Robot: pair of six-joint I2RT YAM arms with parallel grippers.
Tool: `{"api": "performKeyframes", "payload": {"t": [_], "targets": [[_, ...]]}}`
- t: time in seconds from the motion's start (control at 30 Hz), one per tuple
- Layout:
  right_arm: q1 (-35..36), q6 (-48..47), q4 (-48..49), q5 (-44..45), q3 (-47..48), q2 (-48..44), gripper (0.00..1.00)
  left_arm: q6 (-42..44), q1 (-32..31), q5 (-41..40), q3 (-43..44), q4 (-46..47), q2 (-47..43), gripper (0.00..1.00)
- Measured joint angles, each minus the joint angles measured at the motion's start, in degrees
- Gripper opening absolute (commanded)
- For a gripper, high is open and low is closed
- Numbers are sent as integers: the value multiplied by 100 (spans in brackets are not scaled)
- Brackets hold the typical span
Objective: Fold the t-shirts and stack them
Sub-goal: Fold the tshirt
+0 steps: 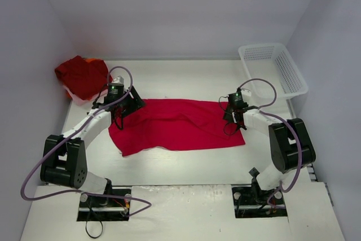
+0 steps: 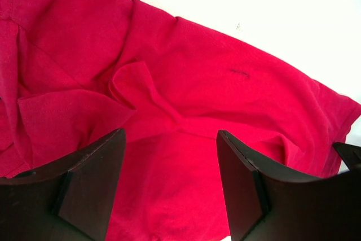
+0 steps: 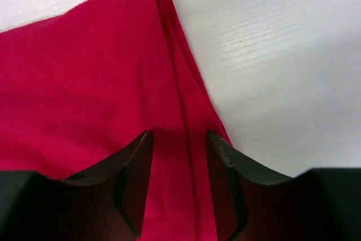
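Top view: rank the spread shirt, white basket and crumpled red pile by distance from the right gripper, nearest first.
1. The spread shirt, at table centre, its right edge directly under the right gripper.
2. The white basket, in the far-right corner.
3. The crumpled red pile, in the far-left corner.

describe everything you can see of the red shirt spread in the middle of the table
The red t-shirt is plain soft cloth, lying across the middle of the white table, seemingly folded lengthwise into a long band. Its left end is wrinkled with a loose flap; its right edge is a neat doubled fold. The left claw hangs open over the wrinkled end, the right claw open astride the folded edge; contact with either is unclear.
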Motion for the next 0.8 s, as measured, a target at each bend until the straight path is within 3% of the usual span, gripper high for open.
{"api": "performKeyframes", "payload": {"t": [0.4, 0.8], "targets": [[0, 7, 87, -9, -33, 0, 25, 0, 15, 2, -68, 48, 0, 60], [0, 31, 109, -13, -35, 4, 23, 0, 26, 2, -87, 63, 0, 60]]}}
